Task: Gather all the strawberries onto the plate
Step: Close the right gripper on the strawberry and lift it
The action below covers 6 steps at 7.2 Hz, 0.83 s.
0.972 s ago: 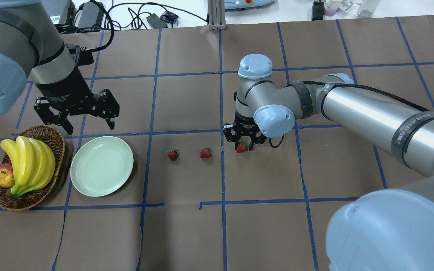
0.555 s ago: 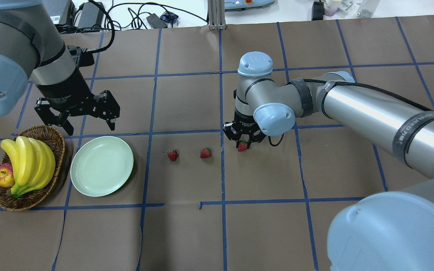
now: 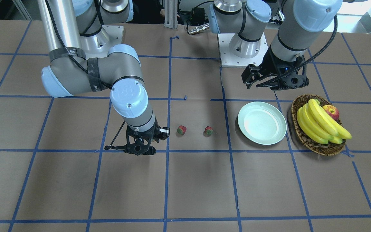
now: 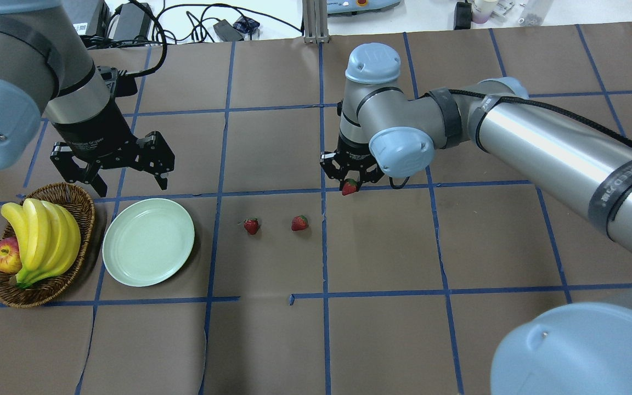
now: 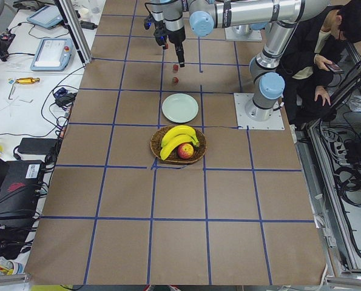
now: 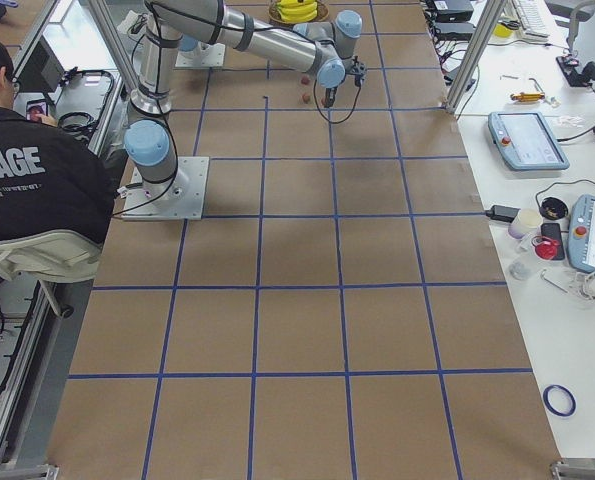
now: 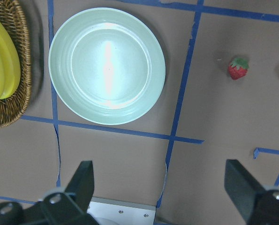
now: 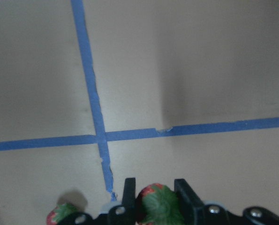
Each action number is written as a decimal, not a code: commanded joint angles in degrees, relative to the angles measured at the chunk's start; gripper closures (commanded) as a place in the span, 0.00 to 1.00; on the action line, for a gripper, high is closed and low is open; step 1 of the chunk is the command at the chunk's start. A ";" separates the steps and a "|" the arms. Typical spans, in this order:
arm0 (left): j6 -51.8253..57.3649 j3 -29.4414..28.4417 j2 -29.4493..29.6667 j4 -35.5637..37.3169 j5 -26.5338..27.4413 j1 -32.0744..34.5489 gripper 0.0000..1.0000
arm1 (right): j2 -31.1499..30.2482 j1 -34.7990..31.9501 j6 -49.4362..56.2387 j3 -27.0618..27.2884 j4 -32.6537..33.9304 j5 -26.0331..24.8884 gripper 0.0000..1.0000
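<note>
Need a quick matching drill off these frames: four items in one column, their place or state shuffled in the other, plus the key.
Items:
1. plate
2. apple
3. left gripper
4. strawberry farthest from the plate

Place or state:
A. in the basket, beside the bananas
B. pinched in the right gripper
C. open, holding nothing
D. on the table next to the basket, nothing on it

Pairs: 1-D; 2-A; 3-C; 4-B
</note>
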<state>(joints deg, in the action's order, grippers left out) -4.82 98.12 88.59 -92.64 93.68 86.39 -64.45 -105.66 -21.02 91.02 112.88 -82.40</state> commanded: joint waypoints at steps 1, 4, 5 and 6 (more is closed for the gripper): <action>-0.10 -0.38 -0.17 0.09 -0.42 0.00 0.00 | 0.54 -4.79 -7.13 -3.30 -0.82 2.15 1.00; -0.10 -0.82 -0.61 0.09 -1.04 -0.08 0.00 | 4.31 -10.16 -8.86 -3.83 1.98 2.24 1.00; -0.19 -0.74 -0.61 0.09 -1.13 0.00 0.00 | 5.64 -10.71 -8.95 -3.66 2.87 2.24 1.00; -0.19 -0.56 -0.61 0.09 -1.22 0.00 0.00 | 6.52 -10.71 -8.87 -3.57 3.22 2.33 0.98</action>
<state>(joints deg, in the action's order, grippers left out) -4.99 97.42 88.01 -92.55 92.57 86.36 -59.36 -115.87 -29.82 87.35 115.27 -80.15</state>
